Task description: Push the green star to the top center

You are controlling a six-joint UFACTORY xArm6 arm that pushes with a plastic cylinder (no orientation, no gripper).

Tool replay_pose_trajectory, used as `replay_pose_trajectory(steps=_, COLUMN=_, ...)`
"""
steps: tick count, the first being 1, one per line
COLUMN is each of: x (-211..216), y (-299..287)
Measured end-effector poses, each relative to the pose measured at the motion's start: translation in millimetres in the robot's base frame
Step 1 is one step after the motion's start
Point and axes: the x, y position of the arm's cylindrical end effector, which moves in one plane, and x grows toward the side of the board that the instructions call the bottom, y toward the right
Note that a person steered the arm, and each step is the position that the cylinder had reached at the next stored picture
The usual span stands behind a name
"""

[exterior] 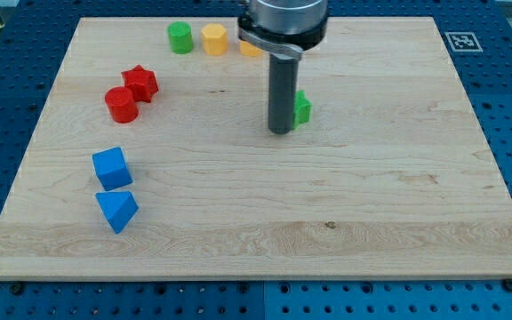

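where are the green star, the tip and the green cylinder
green star (302,108), camera view, on the sliver showing to the right of the rod
my tip (280,132), camera view, on the rod's very bottom end
green cylinder (180,38), camera view, on its front side

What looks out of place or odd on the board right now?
Nothing stands out. My tip sits against the green star, which is mostly hidden behind the rod. No block looks damaged or off the board.

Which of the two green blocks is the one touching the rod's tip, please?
The green star, just right of my tip near the board's middle; the green cylinder stands apart at the view's top.
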Motion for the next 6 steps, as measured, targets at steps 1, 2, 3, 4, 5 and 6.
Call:
replay_pose_trajectory(steps=1, x=-8.7, y=21.7)
replay_pose_trajectory(steps=2, x=-30.4, y=32.0)
replay_pose_trajectory(steps=3, x=-54.7, y=35.5)
replay_pose_trajectory(steps=4, x=-82.0, y=36.3)
replay_pose_trajectory(steps=5, x=-105.9, y=36.7)
replay_pose_trajectory(steps=6, x=-114.3, y=37.1)
